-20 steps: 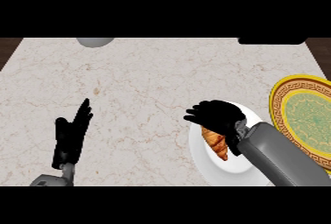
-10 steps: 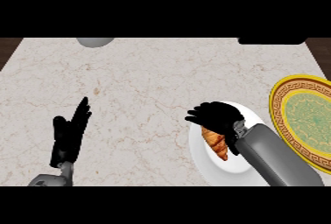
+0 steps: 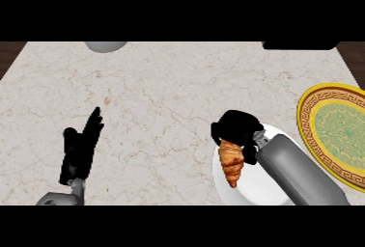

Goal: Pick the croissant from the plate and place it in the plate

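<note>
Head view: the croissant [image 3: 230, 164] is seen lying on the white plate [image 3: 246, 193], its far end clasped by the curled fingers of the right hand [image 3: 239, 128], the left hand [image 3: 80, 149] is rested open-fingered, and lift and transfer to the gold-rimmed plate [image 3: 305, 116] are judged outstanding.

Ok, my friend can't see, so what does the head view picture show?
The robot's right hand curls round the top end of a croissant lying on a white plate. A gold-rimmed green plate sits to its right, and the open left hand rests at the left of the marble counter.
</note>
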### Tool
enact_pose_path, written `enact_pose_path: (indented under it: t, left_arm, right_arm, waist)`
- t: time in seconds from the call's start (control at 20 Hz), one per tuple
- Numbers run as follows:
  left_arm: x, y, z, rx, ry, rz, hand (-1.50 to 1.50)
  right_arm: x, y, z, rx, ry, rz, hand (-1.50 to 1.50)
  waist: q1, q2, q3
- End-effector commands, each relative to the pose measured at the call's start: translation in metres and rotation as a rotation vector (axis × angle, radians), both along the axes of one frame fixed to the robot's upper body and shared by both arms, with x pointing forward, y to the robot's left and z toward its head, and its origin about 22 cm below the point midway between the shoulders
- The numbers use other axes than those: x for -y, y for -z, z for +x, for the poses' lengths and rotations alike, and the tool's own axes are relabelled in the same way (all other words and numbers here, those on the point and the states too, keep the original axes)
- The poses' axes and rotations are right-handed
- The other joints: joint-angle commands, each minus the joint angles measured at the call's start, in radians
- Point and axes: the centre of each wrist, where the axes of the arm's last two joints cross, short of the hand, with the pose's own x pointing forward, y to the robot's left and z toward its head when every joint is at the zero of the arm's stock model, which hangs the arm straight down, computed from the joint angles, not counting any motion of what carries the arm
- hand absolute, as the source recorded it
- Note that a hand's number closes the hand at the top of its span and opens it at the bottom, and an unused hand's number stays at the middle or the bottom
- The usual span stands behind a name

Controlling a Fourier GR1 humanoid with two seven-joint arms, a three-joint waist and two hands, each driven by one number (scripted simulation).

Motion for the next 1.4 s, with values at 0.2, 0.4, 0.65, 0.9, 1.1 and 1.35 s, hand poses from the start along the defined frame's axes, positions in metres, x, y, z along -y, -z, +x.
enact_pose_path:
  t: [0.2,0.4,0.65,0.9,1.1,1.35]
  left_arm:
    - [-0.022,0.011,0.004,0.008,0.000,-0.010,0.00]
    - [-0.018,0.005,-0.006,-0.003,-0.050,-0.008,0.00]
    - [-0.025,0.005,-0.009,-0.014,-0.062,-0.001,0.00]
    - [-0.015,0.004,-0.009,-0.008,-0.041,-0.004,0.00]
    - [-0.016,0.006,-0.007,-0.014,-0.059,-0.006,0.00]
    - [-0.016,0.010,-0.008,0.006,-0.005,-0.019,0.00]
  right_arm:
    - [-0.003,0.006,0.002,0.134,0.007,0.077,1.50]
    - [0.049,-0.014,0.011,0.225,0.453,0.270,1.50]
    - [0.090,-0.010,0.010,0.354,0.993,0.452,1.50]
    - [0.098,-0.050,-0.017,0.551,1.073,0.599,1.50]
    - [0.105,-0.098,-0.032,0.816,1.125,0.702,1.50]
    - [0.101,-0.119,-0.045,0.886,1.277,0.704,1.50]
  waist:
    - [-0.004,0.006,0.001]
    - [-0.051,-0.002,0.003]
    - [-0.063,-0.003,0.003]
    - [-0.037,-0.004,0.001]
    - [-0.040,-0.005,0.000]
    - [-0.011,0.003,0.000]
